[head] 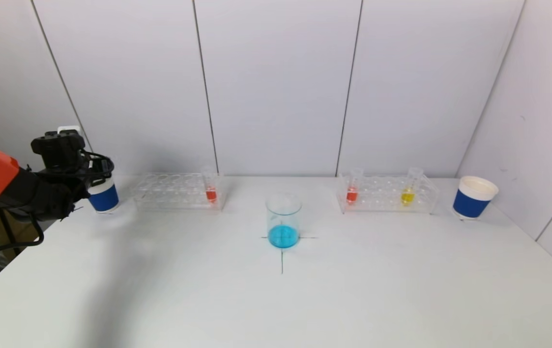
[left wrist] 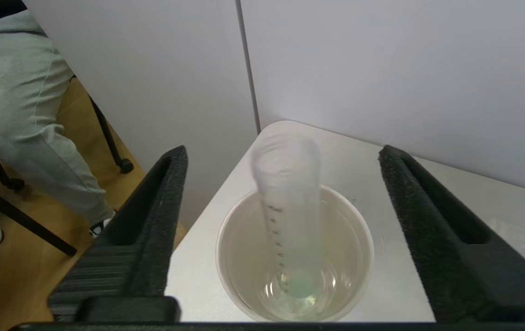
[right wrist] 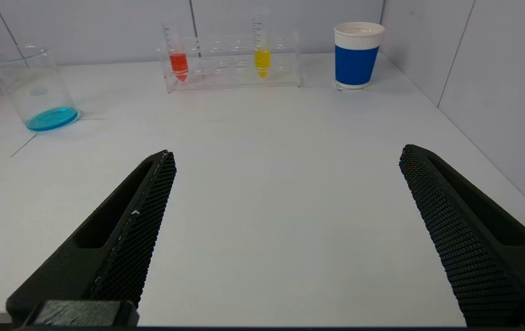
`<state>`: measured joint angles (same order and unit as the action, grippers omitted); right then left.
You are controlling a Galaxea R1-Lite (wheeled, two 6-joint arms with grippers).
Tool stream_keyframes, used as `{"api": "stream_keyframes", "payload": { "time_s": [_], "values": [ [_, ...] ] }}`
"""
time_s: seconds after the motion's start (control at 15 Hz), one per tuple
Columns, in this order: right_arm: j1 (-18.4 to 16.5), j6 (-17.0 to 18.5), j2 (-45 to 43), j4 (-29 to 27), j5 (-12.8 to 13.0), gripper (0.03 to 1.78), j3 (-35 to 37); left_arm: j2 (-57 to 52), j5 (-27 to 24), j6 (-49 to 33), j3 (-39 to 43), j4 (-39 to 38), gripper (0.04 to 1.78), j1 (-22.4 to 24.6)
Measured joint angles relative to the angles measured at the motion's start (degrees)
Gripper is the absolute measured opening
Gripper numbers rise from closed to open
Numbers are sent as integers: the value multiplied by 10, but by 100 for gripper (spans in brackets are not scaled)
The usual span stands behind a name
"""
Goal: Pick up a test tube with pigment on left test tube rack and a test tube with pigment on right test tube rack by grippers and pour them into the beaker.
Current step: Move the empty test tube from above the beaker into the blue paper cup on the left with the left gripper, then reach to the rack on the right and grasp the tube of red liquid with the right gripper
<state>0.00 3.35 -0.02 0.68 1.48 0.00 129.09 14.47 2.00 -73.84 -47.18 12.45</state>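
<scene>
- Head view: the white table (head: 276, 299) holds the left rack (head: 179, 192) and right rack (head: 387, 194), with the beaker (head: 283, 221) of blue liquid between them.
- Left gripper (left wrist: 285, 230) hangs over the left cup (left wrist: 253, 220), fingers spread, let go of the empty tube (left wrist: 290, 207) standing inside.
- Right gripper (right wrist: 285, 230) waits well above the table, fingers wide apart, holding nothing.

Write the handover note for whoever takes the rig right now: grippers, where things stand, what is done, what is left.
Left gripper: open above the left cup, an emptied tube standing in it.
Right gripper: open, empty, well above the table.
Beaker: blue liquid inside.
Left rack: one red tube.
Right rack: red tube, yellow tube.
Done: apparently the left pour.
Left: right arm's pick and pour.
</scene>
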Motion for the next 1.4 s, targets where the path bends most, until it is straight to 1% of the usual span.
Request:
{"api": "stream_keyframes", "payload": {
  "time_s": [0.13,0.27,0.47,0.67,0.8,1.07,1.27,1.4],
  "values": [
    [0,0,0,0,0,177,0,-7,-1,0,0,3,166,0],
    [0,0,0,0,0,177,0,-25,-3,0,2,8,176,0],
    [0,0,0,0,0,177,0,-77,-13,1,25,15,177,-3],
    [0,0,0,0,0,177,0,-167,-23,1,76,33,176,-15],
    [0,0,0,0,0,177,0,-245,-26,1,119,52,176,-30],
    [0,0,0,0,0,177,0,-436,-28,5,225,110,176,-69],
    [0,0,0,0,0,177,0,-571,-24,6,310,170,176,-84],
    [0,0,0,0,0,177,0,-656,-22,16,370,188,176,-89]
  ]
}}
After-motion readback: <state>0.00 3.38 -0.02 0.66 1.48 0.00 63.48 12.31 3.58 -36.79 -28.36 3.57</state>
